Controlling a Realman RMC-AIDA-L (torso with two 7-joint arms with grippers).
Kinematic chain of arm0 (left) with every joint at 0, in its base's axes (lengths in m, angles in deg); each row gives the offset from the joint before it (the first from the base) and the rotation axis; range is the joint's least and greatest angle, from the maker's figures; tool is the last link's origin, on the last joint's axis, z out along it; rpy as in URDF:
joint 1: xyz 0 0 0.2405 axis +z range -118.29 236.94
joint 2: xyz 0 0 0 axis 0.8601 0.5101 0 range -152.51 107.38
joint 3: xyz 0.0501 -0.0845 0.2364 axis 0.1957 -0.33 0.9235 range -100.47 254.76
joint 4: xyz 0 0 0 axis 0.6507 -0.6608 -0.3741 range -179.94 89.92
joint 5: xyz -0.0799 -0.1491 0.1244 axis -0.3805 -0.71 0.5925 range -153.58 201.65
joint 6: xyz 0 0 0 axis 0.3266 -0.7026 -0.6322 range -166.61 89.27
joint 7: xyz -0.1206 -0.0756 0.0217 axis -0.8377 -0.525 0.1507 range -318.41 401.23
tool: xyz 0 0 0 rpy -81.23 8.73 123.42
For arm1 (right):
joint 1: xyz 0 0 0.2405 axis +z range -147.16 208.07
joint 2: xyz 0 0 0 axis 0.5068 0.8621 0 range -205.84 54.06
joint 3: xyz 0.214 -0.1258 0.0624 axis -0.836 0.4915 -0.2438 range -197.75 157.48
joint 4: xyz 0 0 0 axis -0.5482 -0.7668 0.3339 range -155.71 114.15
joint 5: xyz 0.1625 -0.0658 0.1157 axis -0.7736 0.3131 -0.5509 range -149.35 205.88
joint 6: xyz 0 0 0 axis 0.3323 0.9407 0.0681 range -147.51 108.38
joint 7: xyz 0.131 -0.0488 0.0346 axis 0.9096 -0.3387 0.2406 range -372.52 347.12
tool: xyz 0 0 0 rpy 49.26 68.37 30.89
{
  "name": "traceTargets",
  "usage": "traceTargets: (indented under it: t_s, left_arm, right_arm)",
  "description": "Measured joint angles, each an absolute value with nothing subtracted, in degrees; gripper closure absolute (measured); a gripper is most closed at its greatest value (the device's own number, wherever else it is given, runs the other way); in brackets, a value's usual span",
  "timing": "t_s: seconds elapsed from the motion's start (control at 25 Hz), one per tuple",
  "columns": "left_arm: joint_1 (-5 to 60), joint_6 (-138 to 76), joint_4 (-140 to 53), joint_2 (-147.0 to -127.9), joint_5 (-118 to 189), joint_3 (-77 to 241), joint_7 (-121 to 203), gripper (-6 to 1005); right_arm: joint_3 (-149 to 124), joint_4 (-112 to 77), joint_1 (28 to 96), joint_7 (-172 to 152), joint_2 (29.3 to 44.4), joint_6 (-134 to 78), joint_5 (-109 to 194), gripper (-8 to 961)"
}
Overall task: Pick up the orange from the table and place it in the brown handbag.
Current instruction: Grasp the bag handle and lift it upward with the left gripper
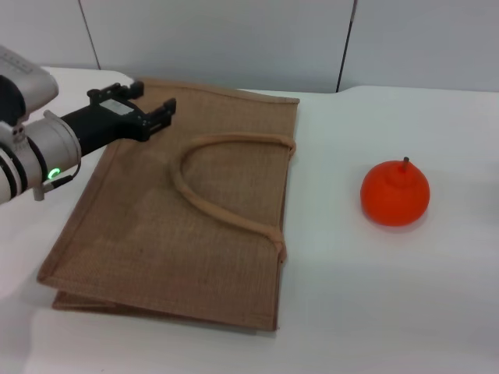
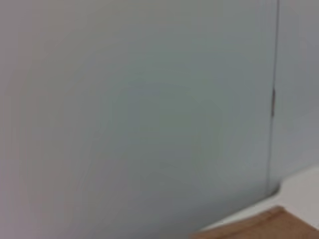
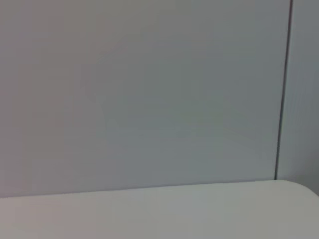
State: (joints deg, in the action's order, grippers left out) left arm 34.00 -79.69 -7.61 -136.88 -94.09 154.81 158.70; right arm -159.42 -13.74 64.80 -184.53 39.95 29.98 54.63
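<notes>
Head view: glossy round red-orange orange (image 1: pixel 394 194) right of flat tan jute handbag (image 1: pixel 184 209); likely firm, slick, best gripped across its middle. Left pincer (image 1: pixel 154 105) hovers over the bag's far corner, open, empty.

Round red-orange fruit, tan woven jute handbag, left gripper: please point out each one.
round red-orange fruit (image 1: pixel 394 195), head view, middle of its skin
tan woven jute handbag (image 1: pixel 156 234), head view, flat side panel
left gripper (image 1: pixel 156 105), head view, between fingertips

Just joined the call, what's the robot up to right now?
Nothing is picked up yet. The orange sits on the white table, off to the right of the brown bag, which lies flat with its handle on top. The left tool hovers open over the bag's far left corner, holding nothing. The right arm isn't in the head view.
</notes>
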Motion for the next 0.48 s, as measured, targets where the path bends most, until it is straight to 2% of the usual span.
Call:
traceTargets:
  t_s: [0.48]
  left_arm:
    - [35.2, -82.54, 4.03, -136.72, -67.6, 154.01, 139.83, 333]
  right_arm:
    - [-158.61, -13.84, 65.05, -184.49, 39.95, 29.62, 54.63, 87]
